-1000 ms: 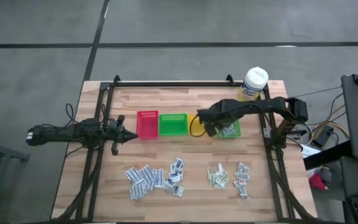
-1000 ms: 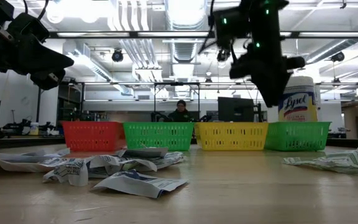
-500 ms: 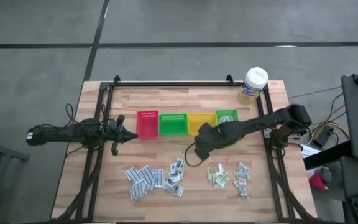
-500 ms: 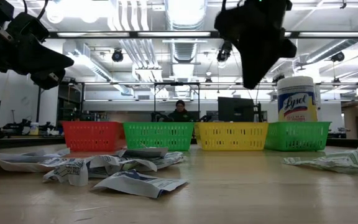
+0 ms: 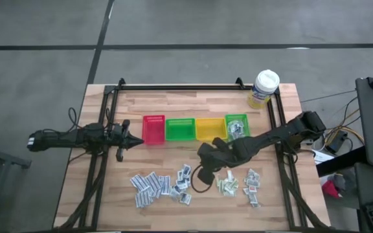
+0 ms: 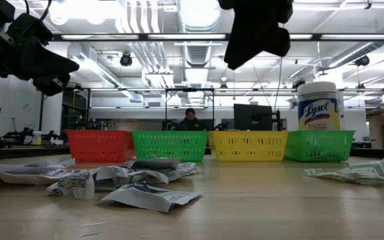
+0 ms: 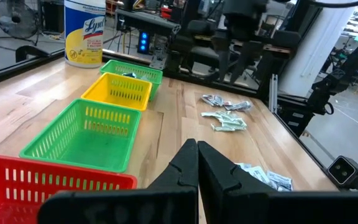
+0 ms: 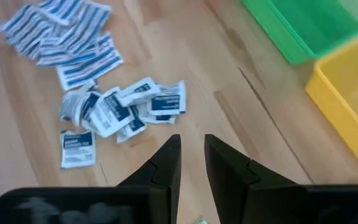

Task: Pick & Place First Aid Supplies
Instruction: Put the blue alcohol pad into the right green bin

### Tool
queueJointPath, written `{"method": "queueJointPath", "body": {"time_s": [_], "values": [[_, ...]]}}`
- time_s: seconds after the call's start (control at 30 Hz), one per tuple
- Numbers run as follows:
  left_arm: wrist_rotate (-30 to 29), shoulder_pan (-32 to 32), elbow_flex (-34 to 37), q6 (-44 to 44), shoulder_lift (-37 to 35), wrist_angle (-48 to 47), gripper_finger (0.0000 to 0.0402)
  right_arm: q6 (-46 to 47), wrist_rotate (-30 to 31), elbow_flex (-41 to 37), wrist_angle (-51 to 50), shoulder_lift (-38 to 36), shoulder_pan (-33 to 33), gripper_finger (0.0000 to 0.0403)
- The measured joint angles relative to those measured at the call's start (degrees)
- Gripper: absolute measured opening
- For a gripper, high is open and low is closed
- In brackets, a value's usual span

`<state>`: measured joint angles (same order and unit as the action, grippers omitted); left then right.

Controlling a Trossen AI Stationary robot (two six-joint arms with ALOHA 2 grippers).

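Spanning most of the high view, a wooden surface (image 5: 173, 107) carries a row of red, green, yellow and green bins (image 5: 180, 129) across its middle and a yellow wipes tub (image 5: 264, 88) at its far right corner. First aid supplies (image 5: 173, 183) lie in small heaps along the near edge. Right tool (image 5: 205, 168) hovers above the surface between bins and heaps, fingers slightly parted, grasping nothing; left tool (image 5: 133, 140), clenched, waits near the left edge.

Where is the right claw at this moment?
In the high view the right claw hangs over the table's middle, just in front of the yellow bin, between the white-blue sachet pile and the pale green sachets.
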<state>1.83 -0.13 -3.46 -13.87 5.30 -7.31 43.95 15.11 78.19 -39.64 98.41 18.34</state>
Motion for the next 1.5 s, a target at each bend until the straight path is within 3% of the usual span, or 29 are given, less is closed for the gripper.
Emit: {"method": "queueJointPath", "body": {"time_s": [0.3, 0.5, 0.8, 1.03, 1.27, 1.5], "values": [[0.0, 0.0, 0.0, 0.0, 0.0, 0.01, 0.0, -14.07, -0.41, -1.11, 4.82, 0.02, 0.16, 0.0068], [0.0, 0.01, 0.0, 0.0, 0.0, 0.0, 0.0, -19.98, -5.98, -3.55, 14.14, 0.02, 0.16, 0.0076], [0.0, 0.01, 0.0, 0.27, 0.0, 0.01, 0.0, -20.12, -6.19, -4.11, 14.56, 0.25, -0.43, 0.0085], [0.0, 0.0, 0.0, 0.26, 0.01, 0.01, 0.0, -19.08, -7.67, -3.29, 14.56, 5.73, -2.52, 0.0093], [0.01, 0.01, 0.0, 1.42, 0.2, 0.0, 0.0, -19.36, -9.84, 0.13, 13.69, 10.98, -5.88, 0.0104], [0.0, 0.01, 0.0, 1.77, 0.43, -0.02, 0.0, -21.69, -11.19, 6.85, 6.11, 16.49, -6.89, 0.0125]]}}
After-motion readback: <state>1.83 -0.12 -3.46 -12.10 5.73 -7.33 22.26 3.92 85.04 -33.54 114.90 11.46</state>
